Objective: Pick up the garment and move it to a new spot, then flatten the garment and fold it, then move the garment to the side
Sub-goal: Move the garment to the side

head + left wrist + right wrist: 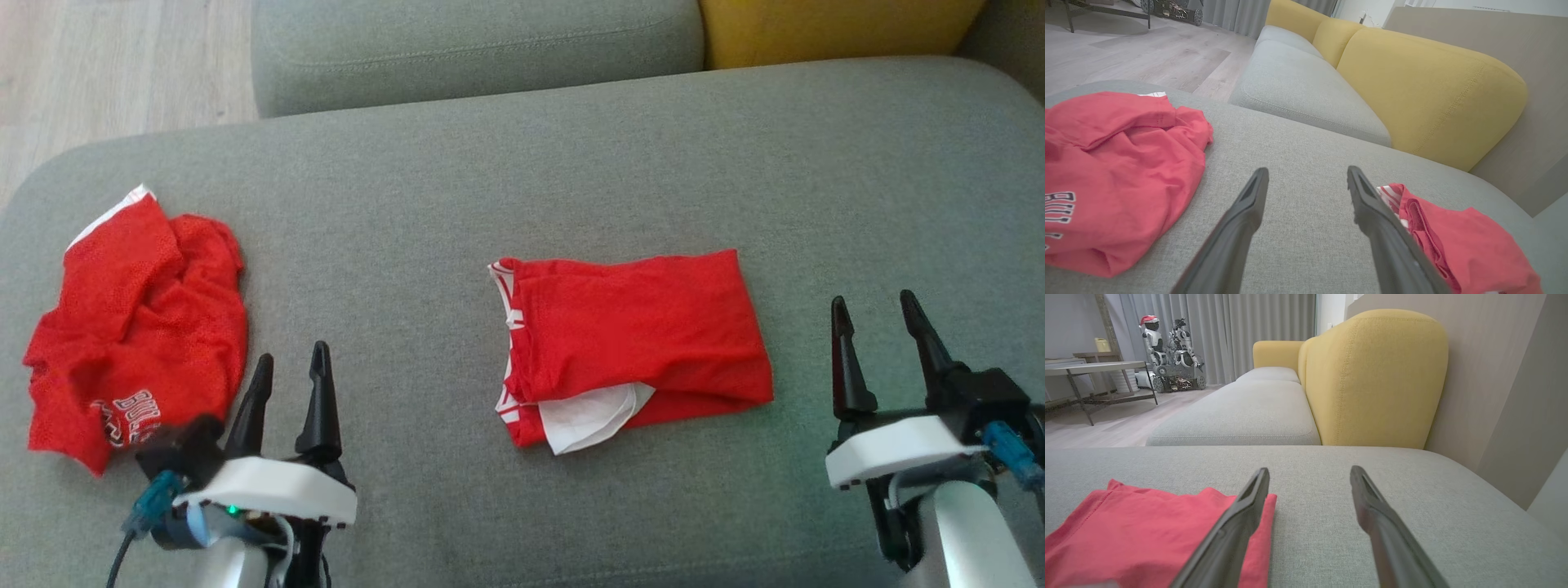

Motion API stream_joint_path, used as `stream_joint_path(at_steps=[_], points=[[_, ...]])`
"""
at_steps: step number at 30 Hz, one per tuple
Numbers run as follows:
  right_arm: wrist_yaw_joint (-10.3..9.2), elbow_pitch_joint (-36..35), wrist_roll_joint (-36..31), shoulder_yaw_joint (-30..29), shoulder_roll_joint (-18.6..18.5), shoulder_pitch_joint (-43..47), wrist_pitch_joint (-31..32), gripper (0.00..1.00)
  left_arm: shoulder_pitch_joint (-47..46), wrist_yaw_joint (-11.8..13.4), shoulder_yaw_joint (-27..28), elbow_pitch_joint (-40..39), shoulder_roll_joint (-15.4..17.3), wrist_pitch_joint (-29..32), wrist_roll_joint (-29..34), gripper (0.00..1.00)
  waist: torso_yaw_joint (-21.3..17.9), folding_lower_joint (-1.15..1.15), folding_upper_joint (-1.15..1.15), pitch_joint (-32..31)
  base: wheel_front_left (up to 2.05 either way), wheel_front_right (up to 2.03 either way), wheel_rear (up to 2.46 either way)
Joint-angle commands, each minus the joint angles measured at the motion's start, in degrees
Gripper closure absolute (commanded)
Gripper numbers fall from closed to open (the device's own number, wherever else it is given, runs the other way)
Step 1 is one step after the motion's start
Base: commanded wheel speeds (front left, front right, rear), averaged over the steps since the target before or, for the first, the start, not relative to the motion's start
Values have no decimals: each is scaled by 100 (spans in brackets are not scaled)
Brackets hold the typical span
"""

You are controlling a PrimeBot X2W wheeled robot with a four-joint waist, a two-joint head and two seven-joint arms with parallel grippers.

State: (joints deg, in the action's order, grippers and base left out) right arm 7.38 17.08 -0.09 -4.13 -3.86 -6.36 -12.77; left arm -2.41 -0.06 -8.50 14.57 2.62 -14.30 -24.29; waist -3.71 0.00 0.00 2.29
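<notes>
The folded red garment (645, 335) lies flat near the middle of the grey seat cushion (490, 188). In the head view it forms a rough rectangle with its long axis running left to right, tilted slightly so the right end sits a little farther from the robot. Its left end carries the white-striped trim, so the open edges point toward the robot's left, and the right end is a smooth red edge. A white inner layer peeks out from under the near edge, toward the left corner.

In the right wrist view the garment (1139, 531) fills the lower left, and one corner passes behind the left-hand finger. In the left wrist view its striped end (1470, 241) shows just beyond the right-hand finger.

The right gripper (873, 299) hovers to the garment's right, near it but apart, fingers spread and holding nothing. The left gripper (291, 354) is likewise spread and empty, between the folded garment and a crumpled red jersey (139, 318) with white lettering at the cushion's left end. Beyond lie a second grey cushion (473, 49), a yellow backrest (816, 24) and wood floor (98, 65).
</notes>
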Motion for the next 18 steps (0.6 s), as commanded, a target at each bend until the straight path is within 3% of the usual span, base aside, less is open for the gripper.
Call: stream_joint_path(at_steps=[1,6,18], points=[[11,-220,-38,108,28,-104,21,0,-181,-28,176,-215,26,-70,44,0,10,0,0,17,0,0,0],[11,-163,147,138,50,-242,174,0,-257,-50,141,-190,26,-70,60,0,67,0,0,168,0,0,0],[11,981,905,335,91,-992,730,0,-568,-154,62,-58,26,-70,136,0,353,0,0,696,0,0,0]])
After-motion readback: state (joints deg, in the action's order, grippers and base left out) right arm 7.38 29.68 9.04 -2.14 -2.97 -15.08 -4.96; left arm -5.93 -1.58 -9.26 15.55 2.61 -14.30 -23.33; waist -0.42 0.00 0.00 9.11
